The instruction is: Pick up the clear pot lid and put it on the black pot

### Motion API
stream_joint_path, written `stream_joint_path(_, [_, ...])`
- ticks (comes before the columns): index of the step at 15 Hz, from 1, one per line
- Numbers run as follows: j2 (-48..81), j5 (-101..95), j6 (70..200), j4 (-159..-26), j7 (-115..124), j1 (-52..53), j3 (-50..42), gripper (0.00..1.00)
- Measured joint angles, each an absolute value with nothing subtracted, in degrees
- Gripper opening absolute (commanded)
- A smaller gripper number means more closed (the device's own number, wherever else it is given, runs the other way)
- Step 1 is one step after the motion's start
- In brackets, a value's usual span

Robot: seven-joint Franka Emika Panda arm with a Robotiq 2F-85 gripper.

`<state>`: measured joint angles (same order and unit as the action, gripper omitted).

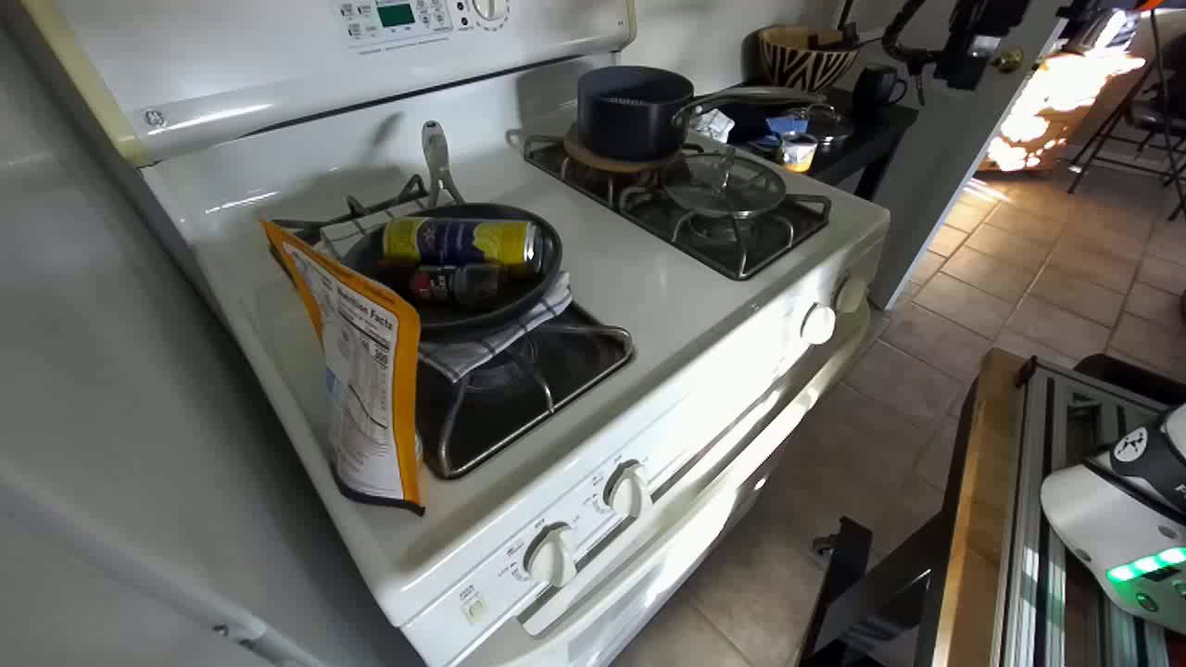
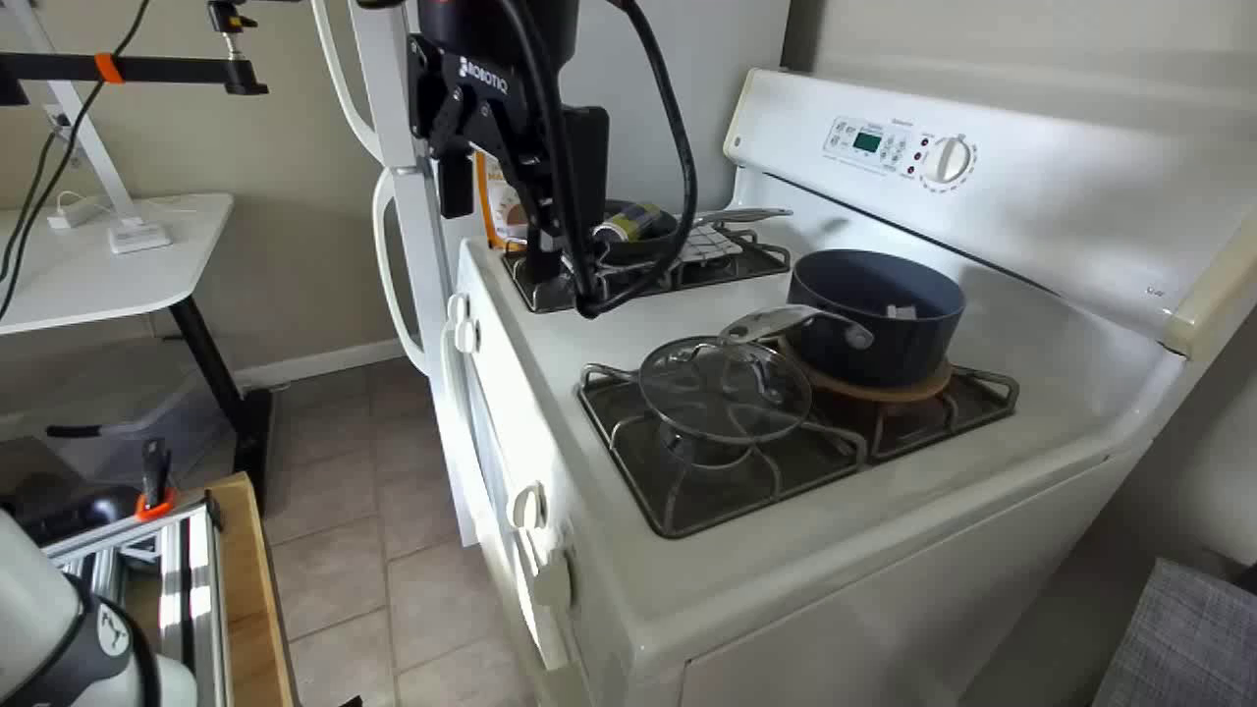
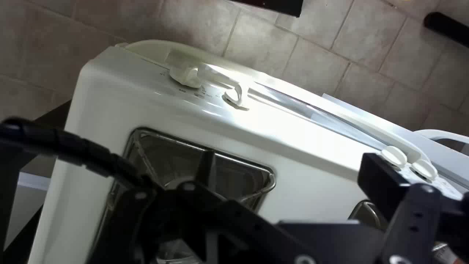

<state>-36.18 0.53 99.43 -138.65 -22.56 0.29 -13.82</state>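
On the gas-stove surface [image 2: 692, 316], glass pot lid [image 2: 727, 391] on front burner grate [image 2: 840, 433], black saucepan [image 2: 872, 344] just behind on round trivet [image 2: 889, 394], Robotiq fingers [image 3: 381, 180] spread apart above.

The stove [image 1: 621, 269] and refrigerator [image 2: 722, 98] mark a kitchen.

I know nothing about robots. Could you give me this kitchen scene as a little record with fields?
Stove: white
Pot: dark, uncovered, on a round brown disc
Lid: clear glass, on the front grate beside the pot
Pincer: open, empty, not touching the lid
Frying pan: on a checked cloth, holding a can
Pouch: orange-edged, standing beside the pan
Job left: lid onto pot
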Motion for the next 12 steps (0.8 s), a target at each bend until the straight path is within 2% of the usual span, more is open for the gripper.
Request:
stream_joint_path(5, [-35.99,0.90,100.07,-138.55,-20.03,-0.28,-13.40,1.00])
stream_joint_path(12, [-31.96,4.32,112.73,-137.03,-1.34,-3.46,-9.29,1.00])
